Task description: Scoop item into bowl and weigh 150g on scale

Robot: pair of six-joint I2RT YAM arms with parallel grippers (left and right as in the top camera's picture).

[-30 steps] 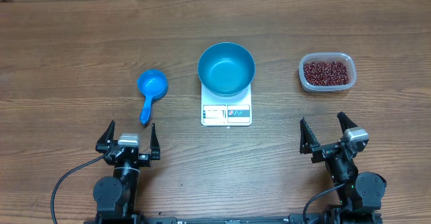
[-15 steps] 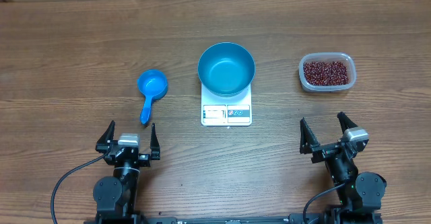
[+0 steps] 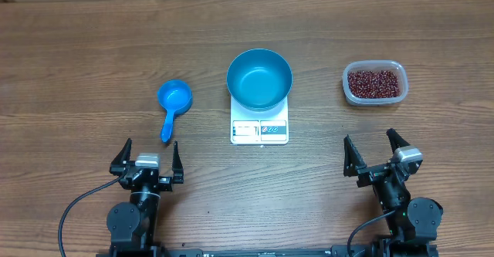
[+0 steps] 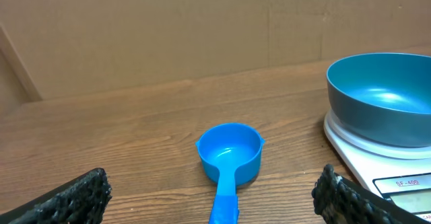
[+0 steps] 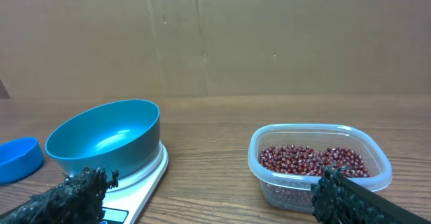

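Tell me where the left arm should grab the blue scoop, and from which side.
Take the blue scoop by its handle, from above, jaws of the left gripper across it. The handle lies flat, narrow and straight, pointing back toward that gripper; the round cup looks wider and harder to pinch.

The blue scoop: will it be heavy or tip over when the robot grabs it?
The scoop looks like thin, empty plastic, so probably light and stiff. Its narrow handle is likely the easiest spot to pinch, though smooth plastic may slip. Resting open side up on the table, it would probably slide rather than roll.
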